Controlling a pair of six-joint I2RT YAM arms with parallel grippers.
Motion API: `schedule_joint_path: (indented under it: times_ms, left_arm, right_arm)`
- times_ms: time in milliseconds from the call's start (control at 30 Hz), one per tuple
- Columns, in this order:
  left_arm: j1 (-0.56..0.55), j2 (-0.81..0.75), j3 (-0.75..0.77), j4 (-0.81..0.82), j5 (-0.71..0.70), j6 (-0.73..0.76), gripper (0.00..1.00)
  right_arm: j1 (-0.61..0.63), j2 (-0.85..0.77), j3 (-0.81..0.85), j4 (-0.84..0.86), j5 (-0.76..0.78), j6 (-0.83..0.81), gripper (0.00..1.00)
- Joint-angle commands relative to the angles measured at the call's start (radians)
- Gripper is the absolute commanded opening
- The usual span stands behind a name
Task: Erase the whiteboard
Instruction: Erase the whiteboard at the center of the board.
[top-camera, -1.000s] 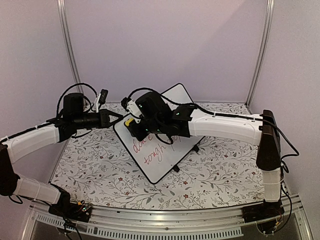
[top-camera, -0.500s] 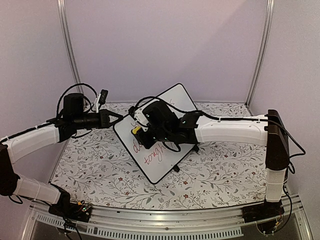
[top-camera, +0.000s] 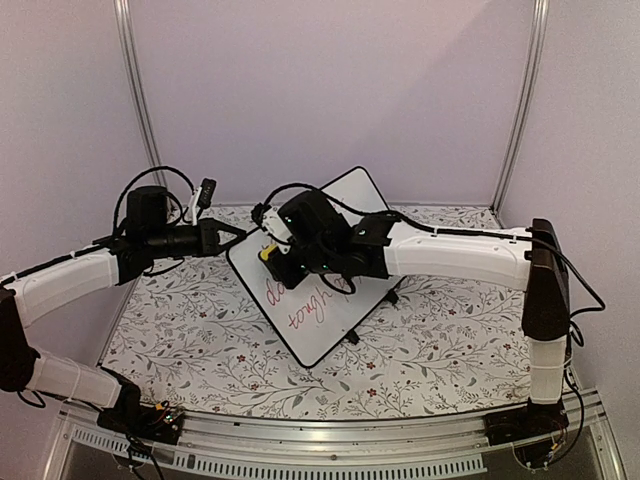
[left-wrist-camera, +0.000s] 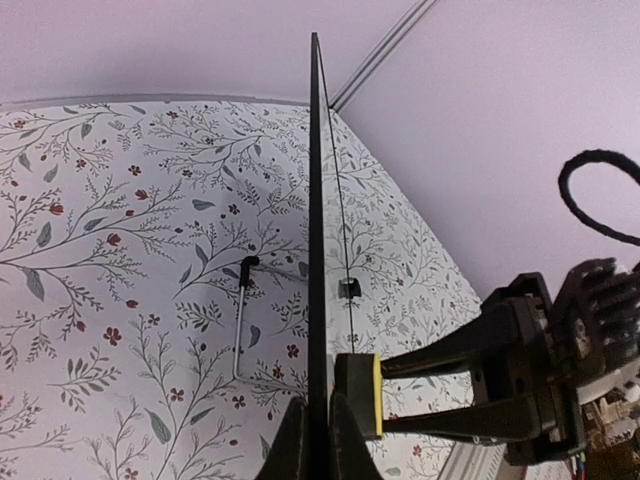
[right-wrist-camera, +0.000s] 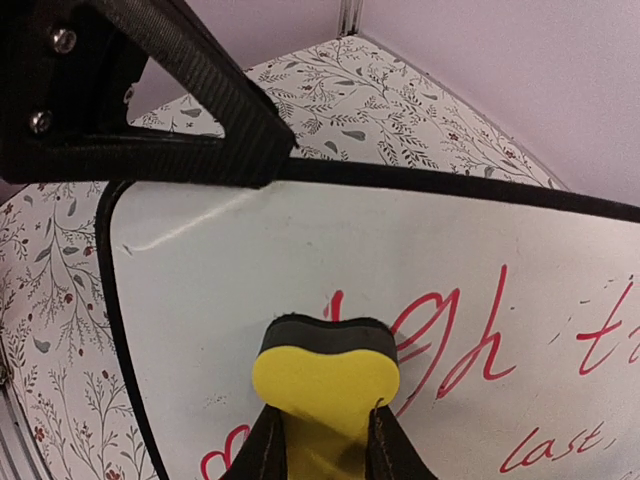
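The whiteboard (top-camera: 352, 195) stands tilted on the floral table, with red handwriting on its face. In the left wrist view it shows edge-on (left-wrist-camera: 318, 200), and my left gripper (left-wrist-camera: 318, 445) is shut on its black frame at the left corner (top-camera: 237, 233). My right gripper (top-camera: 275, 258) is shut on a yellow and black eraser (top-camera: 267, 252). The eraser's black side (right-wrist-camera: 325, 335) presses on the board's face (right-wrist-camera: 220, 270), over the start of the red writing (right-wrist-camera: 470, 340). From the left wrist the eraser (left-wrist-camera: 362, 395) is seen touching the face close to my left fingertips.
A thin metal prop leg (left-wrist-camera: 240, 320) lies behind the board on the floral cloth (top-camera: 200, 330). Small black feet (top-camera: 352, 338) stick out at the board's lower edge. Walls and metal posts (top-camera: 140, 110) close the back and sides.
The right gripper slid the eraser down and right over the board's face, then back up towards the left corner. The left arm and the board have held still.
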Motion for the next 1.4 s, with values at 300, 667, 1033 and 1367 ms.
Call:
schedule_joint_path:
  times_ms: [300, 667, 1033, 1367]
  left_arm:
    - [-0.029, -0.035, 0.002, 0.061, 0.109, 0.015, 0.0]
    - [-0.03, -0.037, 0.003, 0.063, 0.112, 0.014, 0.0]
    - [-0.03, -0.035, 0.001, 0.063, 0.113, 0.014, 0.0]
    - [-0.03, -0.037, 0.003, 0.061, 0.111, 0.015, 0.0]
  right_arm:
    - [-0.035, 0.087, 0.103, -0.066, 0.015, -0.026, 0.23]
    - [-0.034, -0.004, -0.134, -0.01, -0.012, 0.035, 0.23]
    - [-0.035, -0.007, -0.082, 0.001, 0.002, 0.022, 0.23]
    - [-0.044, 0.066, 0.093, -0.022, 0.017, -0.018, 0.23]
